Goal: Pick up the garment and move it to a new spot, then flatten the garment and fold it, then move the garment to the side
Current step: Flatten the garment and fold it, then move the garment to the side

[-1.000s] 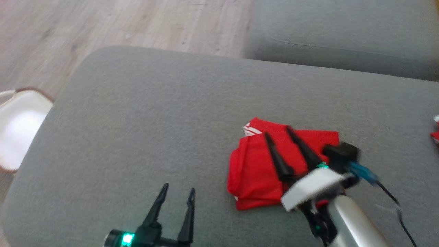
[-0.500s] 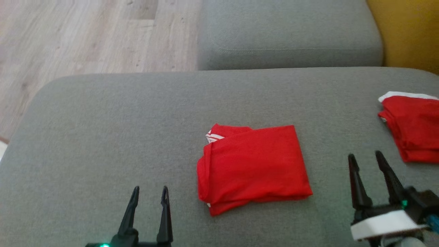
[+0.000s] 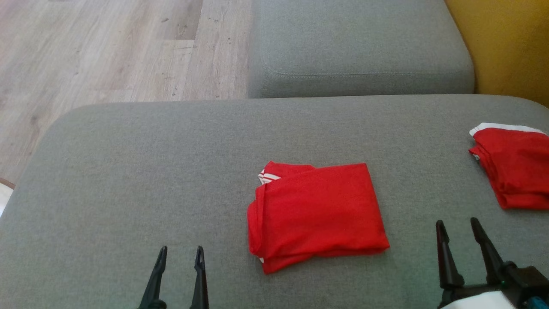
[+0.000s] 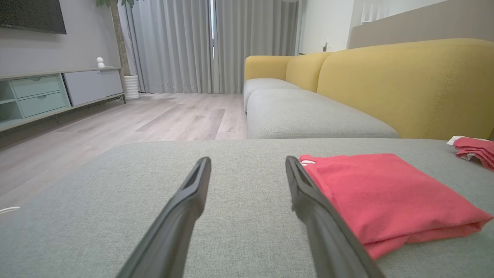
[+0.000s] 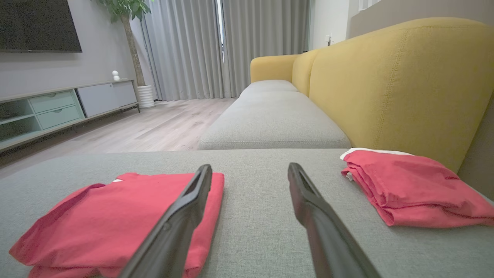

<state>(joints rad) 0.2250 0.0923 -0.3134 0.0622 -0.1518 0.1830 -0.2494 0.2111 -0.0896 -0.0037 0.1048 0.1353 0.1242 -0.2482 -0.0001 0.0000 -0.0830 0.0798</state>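
Note:
The garment (image 3: 315, 212) is red with white trim, folded into a neat rectangle in the middle of the grey sofa cushion (image 3: 150, 171). It also lies at right in the left wrist view (image 4: 386, 197) and at left in the right wrist view (image 5: 115, 220). My left gripper (image 3: 180, 254) is open at the lower left, apart from the garment, with nothing between its fingers. My right gripper (image 3: 457, 226) is open at the lower right, between the garment and a second red folded garment (image 3: 512, 169), touching neither.
The second red folded garment (image 5: 409, 189) lies at the cushion's right end beside the yellow backrest (image 3: 502, 47). Another grey seat cushion (image 3: 356, 47) lies beyond. Wooden floor (image 3: 107, 51) runs to the left, with a TV cabinet (image 4: 46, 92) across the room.
My right gripper has moved off the folded garment and drawn back to the lower right. The head camera has turned right, bringing the second red garment into view. The left gripper has hardly moved.

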